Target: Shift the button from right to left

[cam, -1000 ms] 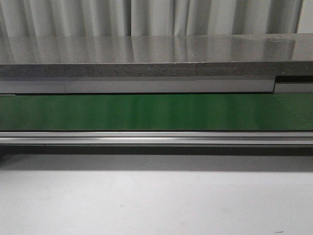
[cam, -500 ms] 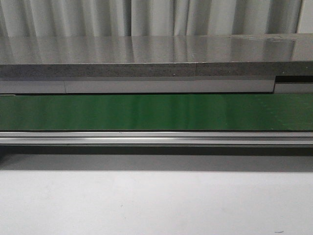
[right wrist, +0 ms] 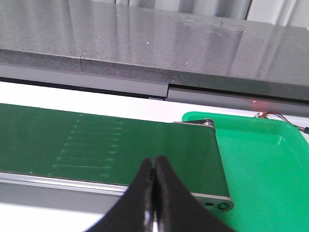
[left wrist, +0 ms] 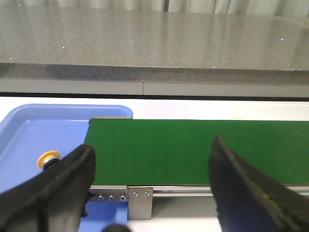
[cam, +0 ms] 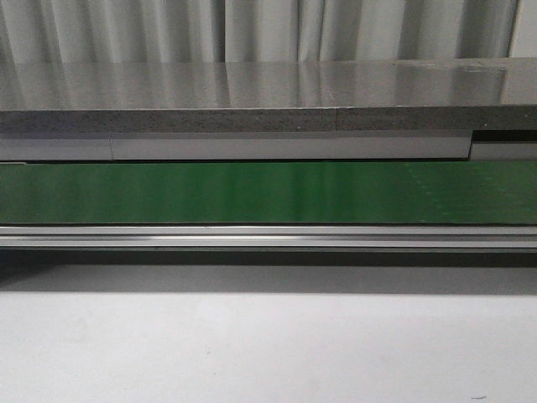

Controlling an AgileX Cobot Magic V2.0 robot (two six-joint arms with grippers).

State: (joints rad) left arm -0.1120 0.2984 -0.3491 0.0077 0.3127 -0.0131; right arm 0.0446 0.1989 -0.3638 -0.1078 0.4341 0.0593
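The button [left wrist: 49, 158] shows only in the left wrist view: its yellow-orange cap lies in the blue tray [left wrist: 34, 130] at the belt's left end, partly hidden behind one finger. My left gripper [left wrist: 152, 157] is open and empty, its black fingers [left wrist: 63, 183] spread wide over the green belt's [left wrist: 193, 150] near edge. My right gripper [right wrist: 154, 166] is shut and empty, its fingers pressed together above the belt [right wrist: 96, 140] near its right end. Neither gripper shows in the front view.
A green tray [right wrist: 260, 159] sits at the belt's right end; no button shows in it. The belt [cam: 268, 191] runs across the front view, with a metal rail [cam: 268, 238] before it and a grey stone counter [cam: 268, 92] behind. White table [cam: 268, 344] lies in front.
Faint lighter marks on the belt's right part have shifted left in the front view, so the belt appears to run leftward. Nothing else has moved.
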